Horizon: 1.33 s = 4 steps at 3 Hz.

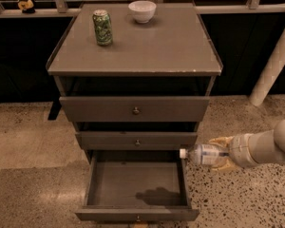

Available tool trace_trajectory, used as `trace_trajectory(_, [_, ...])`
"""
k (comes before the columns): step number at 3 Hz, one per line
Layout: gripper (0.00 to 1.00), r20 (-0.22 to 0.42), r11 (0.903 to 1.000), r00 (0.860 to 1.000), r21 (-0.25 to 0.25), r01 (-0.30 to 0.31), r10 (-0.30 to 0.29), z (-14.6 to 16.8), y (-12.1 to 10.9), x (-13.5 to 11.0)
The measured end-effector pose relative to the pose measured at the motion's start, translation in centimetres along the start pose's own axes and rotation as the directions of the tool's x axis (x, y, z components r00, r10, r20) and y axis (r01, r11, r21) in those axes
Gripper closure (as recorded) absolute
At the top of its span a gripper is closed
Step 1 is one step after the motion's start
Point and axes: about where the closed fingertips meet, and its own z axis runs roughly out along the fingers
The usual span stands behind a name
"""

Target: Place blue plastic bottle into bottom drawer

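Observation:
The blue plastic bottle (202,154) is clear with a white cap and a pale label. It lies sideways in my gripper (222,153), cap pointing left, just beside the right wall of the bottom drawer. My gripper is shut on the bottle, its yellowish fingers (221,141) above and below it. The arm comes in from the right edge. The bottom drawer (137,184) is pulled out wide and its inside is bare. The bottle hangs above the floor, level with the drawer's rear right corner.
The two upper drawers (134,109) are pulled out slightly. A green patterned can (102,27) and a white bowl (142,11) stand on the cabinet top (152,46). A white post (274,63) leans at the right. Speckled floor surrounds the cabinet.

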Motion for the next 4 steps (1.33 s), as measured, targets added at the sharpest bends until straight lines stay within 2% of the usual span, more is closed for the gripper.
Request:
trace_trajectory(1, [1.00, 0.065, 0.9929, 0.997, 0.108, -0.049, 0.043, 5.5, -4.6, 1.6])
trace_trajectory(2, [1.00, 0.129, 0.9772, 0.989, 0.191, -0.094, 0.070, 9.4, -10.6, 2.1])
trace_trajectory(3, [1.00, 0.127, 0.9777, 0.990, 0.189, -0.091, 0.068, 9.6, -10.5, 2.1])
trace_trajectory(4, [1.00, 0.127, 0.9768, 0.985, 0.165, -0.136, 0.116, 14.0, -7.9, 4.0])
